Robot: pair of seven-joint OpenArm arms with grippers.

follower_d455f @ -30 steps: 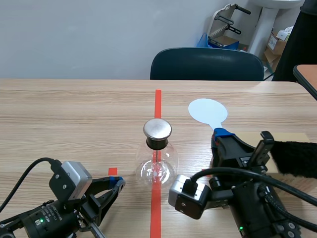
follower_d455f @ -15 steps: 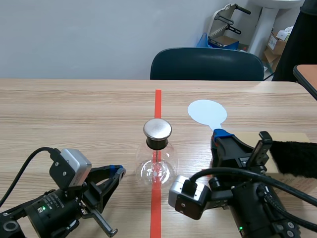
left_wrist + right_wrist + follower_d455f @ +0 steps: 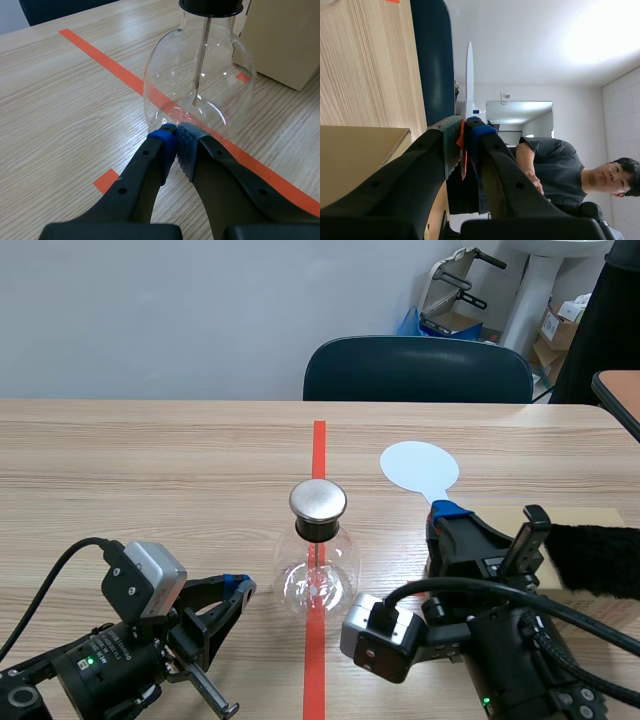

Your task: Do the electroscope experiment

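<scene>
The electroscope is a round glass flask with a metal cap and stands on the red tape line. In the left wrist view the flask rises just ahead of my left gripper, whose pads meet with nothing between them. Seen from the scene view, the left gripper lies low, left of the flask. My right gripper is shut on the handle of a white round paddle, which is held flat to the right of the flask. The paddle shows edge-on in the right wrist view, pinched by the right gripper.
A black fuzzy cloth lies on a beige board at the right. That board stands to the right of the flask. A dark chair is behind the far table edge. A person shows beyond the paddle.
The left arm has lifted a little and edged toward the flask. The right arm and the paddle have kept still.
</scene>
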